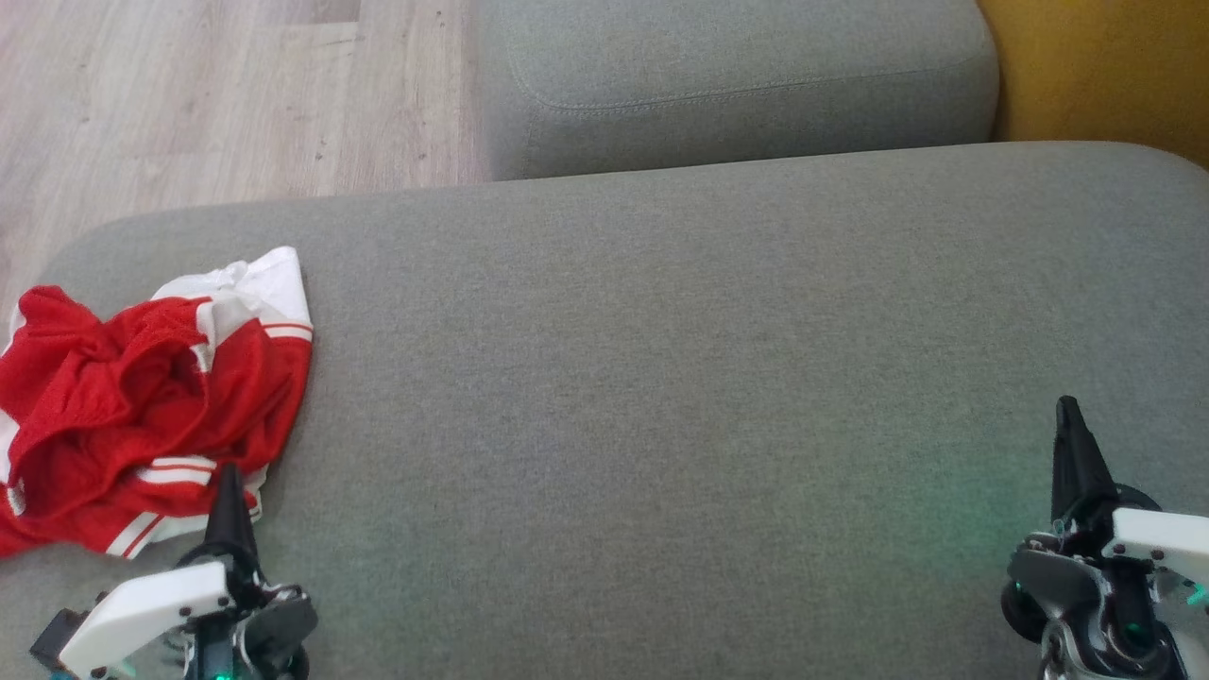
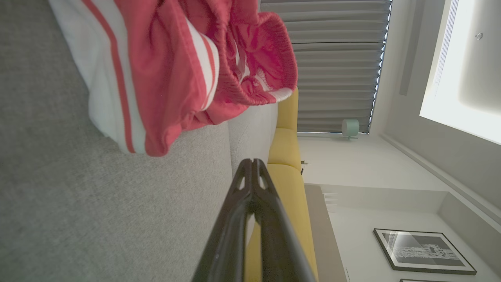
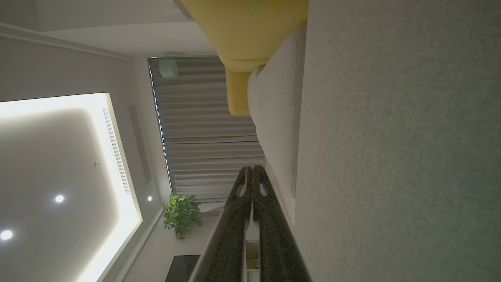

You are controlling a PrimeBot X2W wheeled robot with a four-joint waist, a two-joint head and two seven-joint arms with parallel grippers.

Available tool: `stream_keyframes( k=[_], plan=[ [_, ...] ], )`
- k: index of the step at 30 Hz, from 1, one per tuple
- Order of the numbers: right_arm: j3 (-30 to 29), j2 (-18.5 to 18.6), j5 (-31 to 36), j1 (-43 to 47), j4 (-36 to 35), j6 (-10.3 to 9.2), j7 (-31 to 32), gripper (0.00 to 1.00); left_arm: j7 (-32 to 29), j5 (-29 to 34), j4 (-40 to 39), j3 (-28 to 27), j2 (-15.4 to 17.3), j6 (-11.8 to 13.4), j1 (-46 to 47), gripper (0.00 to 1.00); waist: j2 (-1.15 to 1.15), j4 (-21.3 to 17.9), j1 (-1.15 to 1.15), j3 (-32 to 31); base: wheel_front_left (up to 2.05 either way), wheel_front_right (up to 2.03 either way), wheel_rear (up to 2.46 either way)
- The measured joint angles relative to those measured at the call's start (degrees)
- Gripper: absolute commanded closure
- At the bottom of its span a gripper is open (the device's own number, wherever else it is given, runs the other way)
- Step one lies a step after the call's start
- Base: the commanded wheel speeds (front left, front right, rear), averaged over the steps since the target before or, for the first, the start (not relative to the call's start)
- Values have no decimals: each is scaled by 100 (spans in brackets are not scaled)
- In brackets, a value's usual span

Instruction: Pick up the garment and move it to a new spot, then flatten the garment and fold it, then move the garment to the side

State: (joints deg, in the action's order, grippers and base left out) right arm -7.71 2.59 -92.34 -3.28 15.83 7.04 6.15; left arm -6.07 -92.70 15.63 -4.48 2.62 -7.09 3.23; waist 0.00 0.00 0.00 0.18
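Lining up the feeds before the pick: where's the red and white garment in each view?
Head view: garment at far left on the grey cushion, just beyond the left gripper.
Left wrist view: garment at top left, above the shut left gripper.
Right wrist view: grey cushion to the right of the right gripper.
Shared landmark: the yellow sofa.

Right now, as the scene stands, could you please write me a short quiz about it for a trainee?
1. True or false: the red and white garment lies flat and folded.
2. Which are nearer the garment? A the left jaws, B the right jaws.
3. What does the garment rest on?
Key: 1 false, it is crumpled. 2 A. 3 The grey cushion.
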Motion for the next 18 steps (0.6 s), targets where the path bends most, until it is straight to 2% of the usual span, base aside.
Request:
stream_keyframes(
  k=[5, 6, 12, 18],
  plan=[
    [0, 0, 0, 0, 0, 0, 0, 100, 0, 0, 0, 0, 0, 0, 0, 100, 0, 0, 0, 0, 0, 0, 0],
    [2, -1, 0, 5, 30, 0, -1, 0, 3, 0, 29, 4, 0, 3, -4, 0, 0, 0, 0, 0, 0, 0, 0],
    [16, -40, -1, 398, 559, -2, -1, 0, 9, 0, 541, 60, -26, 4, -371, 0, 0, 0, 0, 0, 0, 0, 0],
    [164, -43, 21, 478, 590, -2, -66, 0, 70, 1, 595, 119, -37, 5, -462, 0, 0, -1, 0, 2, 0, 0, 0]
  ],
)
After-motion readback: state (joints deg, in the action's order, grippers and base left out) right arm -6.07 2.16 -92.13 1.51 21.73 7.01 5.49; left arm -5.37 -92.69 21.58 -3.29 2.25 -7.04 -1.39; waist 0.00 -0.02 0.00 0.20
